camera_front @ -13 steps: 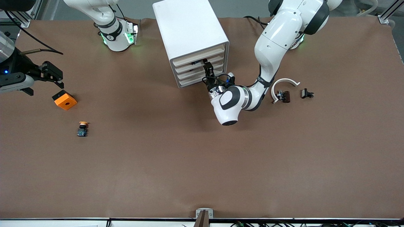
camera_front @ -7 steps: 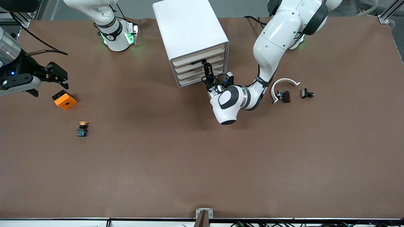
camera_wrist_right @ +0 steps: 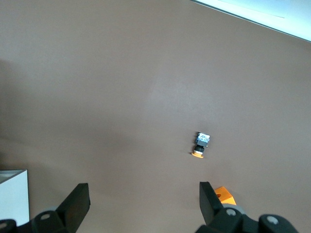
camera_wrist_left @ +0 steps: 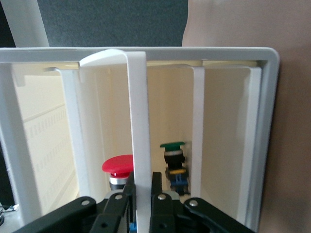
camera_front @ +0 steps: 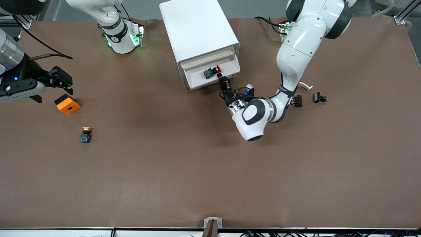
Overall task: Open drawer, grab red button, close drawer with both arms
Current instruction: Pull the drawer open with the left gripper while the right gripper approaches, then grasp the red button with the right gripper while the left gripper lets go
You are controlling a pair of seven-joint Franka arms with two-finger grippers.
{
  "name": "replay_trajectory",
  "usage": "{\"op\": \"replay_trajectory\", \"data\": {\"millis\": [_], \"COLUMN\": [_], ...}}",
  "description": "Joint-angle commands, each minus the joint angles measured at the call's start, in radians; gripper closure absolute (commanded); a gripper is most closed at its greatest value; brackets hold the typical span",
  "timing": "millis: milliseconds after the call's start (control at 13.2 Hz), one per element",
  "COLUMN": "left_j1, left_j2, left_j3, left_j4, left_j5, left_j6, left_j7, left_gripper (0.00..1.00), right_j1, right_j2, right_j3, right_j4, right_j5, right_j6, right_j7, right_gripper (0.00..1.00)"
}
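Pulling the drawer (camera_front: 210, 75) out of the white boxy cabinet (camera_front: 197, 31), the left tool (camera_front: 223, 79) is clamped on its beige-edged front lip, with the red-capped button (camera_front: 212, 71) lying inside the tray.
In the left wrist view the black fingers (camera_wrist_left: 119, 208) pinch a thin white upright edge, with the glossy red mushroom cap of the button (camera_wrist_left: 118, 166) just past them and a green-capped switch (camera_wrist_left: 173, 162) in the compartment below. The right tool (camera_front: 59, 78) hangs with its jaws spread wide and empty over the brown worktop (camera_front: 197, 171) at the right arm's end, just above an orange square block (camera_front: 67, 104) with a hole. A yellow-capped switch (camera_front: 86, 134) lies nearer the front camera than that block. A curved white piece (camera_front: 306, 86) and two small dark parts (camera_front: 319, 97) lie beside the left arm.
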Motion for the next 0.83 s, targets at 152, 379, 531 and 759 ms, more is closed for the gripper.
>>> {"op": "replay_trajectory", "data": {"millis": [152,379,531,759], "left_j1": [0.015,0.039,0.05,0.061], "left_j2": [0.006,0.004,0.003,-0.002], "left_j3": [0.053,0.072,0.086,0.099], "left_j4": [0.044,0.063,0.076,0.076], "left_j5": [-0.017,-0.016,-0.014,-0.01], "left_j6": [-0.001,0.013,0.013,0.013], "left_j7": [0.003,0.015,0.023,0.029], "left_gripper": [1.0,1.0,1.0,1.0], "right_j1": [0.046,0.13,0.189,0.266], "right_j2": [0.027,0.035,0.037,0.05], "right_j3": [-0.01,-0.01,-0.01,-0.008], "right_j4": [0.027,0.027,0.025,0.025], "right_j5": [0.009,0.006,0.007,0.007], "right_j6": [-0.01,-0.016,-0.021,-0.019], "right_j7": [0.033,0.269,0.424,0.591], "right_gripper": [0.0,0.0,0.0,0.0]}}
